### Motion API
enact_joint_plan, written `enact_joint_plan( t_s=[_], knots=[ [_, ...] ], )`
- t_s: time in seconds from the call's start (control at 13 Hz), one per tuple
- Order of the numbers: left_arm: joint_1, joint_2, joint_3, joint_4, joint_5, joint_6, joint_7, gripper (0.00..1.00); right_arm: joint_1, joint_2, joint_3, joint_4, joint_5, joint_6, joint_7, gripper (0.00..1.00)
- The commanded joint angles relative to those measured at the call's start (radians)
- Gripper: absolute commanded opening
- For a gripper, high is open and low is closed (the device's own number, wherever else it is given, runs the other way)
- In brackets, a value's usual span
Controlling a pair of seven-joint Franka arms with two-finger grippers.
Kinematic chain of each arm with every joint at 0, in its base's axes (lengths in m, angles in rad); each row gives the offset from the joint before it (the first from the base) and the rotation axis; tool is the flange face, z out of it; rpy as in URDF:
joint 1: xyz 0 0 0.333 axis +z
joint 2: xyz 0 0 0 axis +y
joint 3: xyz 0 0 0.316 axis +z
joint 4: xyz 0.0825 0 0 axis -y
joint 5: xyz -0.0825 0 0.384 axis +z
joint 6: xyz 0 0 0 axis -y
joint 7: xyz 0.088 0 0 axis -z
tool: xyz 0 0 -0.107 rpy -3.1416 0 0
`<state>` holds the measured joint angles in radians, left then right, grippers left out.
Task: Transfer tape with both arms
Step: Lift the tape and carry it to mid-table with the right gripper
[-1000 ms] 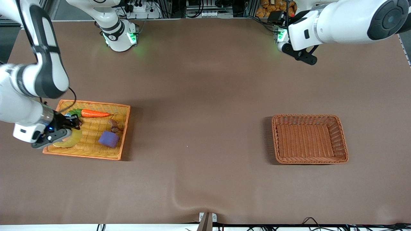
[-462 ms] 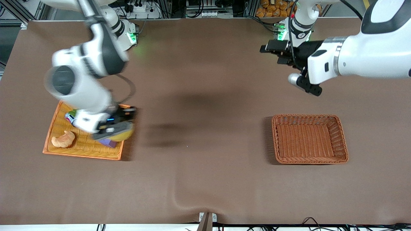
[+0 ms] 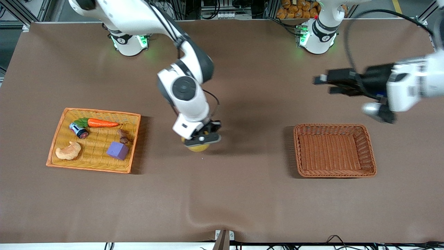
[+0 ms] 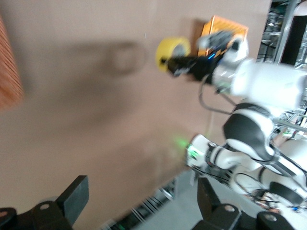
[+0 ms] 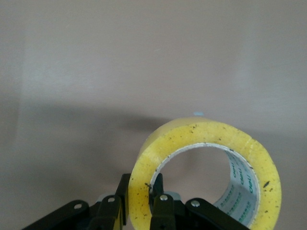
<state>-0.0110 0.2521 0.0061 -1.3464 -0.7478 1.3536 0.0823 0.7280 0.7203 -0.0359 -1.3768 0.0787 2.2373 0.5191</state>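
Right now my right claw (image 3: 203,136) is clamped on the tape (image 3: 196,146), pinching 1 wall of the ring between its 2 fingers (image 5: 159,203), 1 inside the core and 1 outside. I judge the roll light and stiff, its yellow face smooth and maybe slippery, so the wall is the sensible hold. In the right wrist view the ring hangs from the pinch toward 2 o'clock. It is up over the bare middle of the surface (image 3: 242,194), between the yellow tray (image 3: 131,142) and the brown basket (image 3: 369,149). My left claw (image 3: 326,85) is spread wide, empty, over the surface at about 12 o'clock from the basket.
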Motion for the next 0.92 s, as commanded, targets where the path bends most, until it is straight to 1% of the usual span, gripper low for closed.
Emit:
enact_joint_plan(
  t_s=[0.0, 0.08, 0.15, 0.23, 0.31, 0.38, 0.54, 0.69, 0.77, 0.85],
  knots=[
    [-0.006, 0.05, 0.069, 0.01, 0.004, 0.033, 0.306, 1.0, 0.071, 0.129, -0.013, 0.108, 0.016, 0.057, 0.117, 0.0],
    [0.0, 0.076, 0.084, 0.01, 0.002, 0.038, 0.402, 1.0, 0.089, 0.161, -0.013, 0.139, 0.016, 0.054, 0.131, 0.0],
    [0.0, 0.091, 0.097, 0.012, 0.001, 0.044, 0.387, 1.0, 0.094, 0.177, -0.013, 0.149, 0.016, 0.059, 0.143, 0.0],
    [-0.009, 0.09, 0.094, 0.012, 0.002, 0.061, 0.339, 1.0, 0.096, 0.188, -0.012, 0.162, 0.016, 0.059, 0.147, 0.0],
    [-0.012, 0.095, 0.088, 0.01, -0.001, 0.062, 0.27, 1.0, 0.099, 0.191, -0.012, 0.162, 0.016, 0.054, 0.147, 0.06],
    [-0.015, 0.101, 0.086, 0.01, -0.002, 0.062, 0.184, 1.0, 0.094, 0.188, -0.012, 0.162, 0.016, 0.048, 0.147, 0.42],
    [-0.032, 0.11, 0.087, 0.01, 0.001, 0.064, 0.111, 1.0, 0.093, 0.174, -0.015, 0.162, 0.009, 0.039, 0.147, 1.0],
    [-0.033, 0.113, 0.086, 0.01, -0.001, 0.074, 0.012, 1.0, 0.077, 0.14, -0.018, 0.156, 0.01, 0.036, 0.142, 1.0],
    [-0.035, 0.128, 0.086, 0.01, 0.002, 0.076, -0.055, 1.0, 0.041, 0.092, -0.015, 0.154, 0.019, 0.0, 0.142, 1.0],
    [-0.041, 0.134, 0.089, 0.01, 0.004, 0.078, -0.068, 1.0, 0.027, 0.047, -0.019, 0.156, 0.019, -0.069, 0.142, 1.0]
  ],
)
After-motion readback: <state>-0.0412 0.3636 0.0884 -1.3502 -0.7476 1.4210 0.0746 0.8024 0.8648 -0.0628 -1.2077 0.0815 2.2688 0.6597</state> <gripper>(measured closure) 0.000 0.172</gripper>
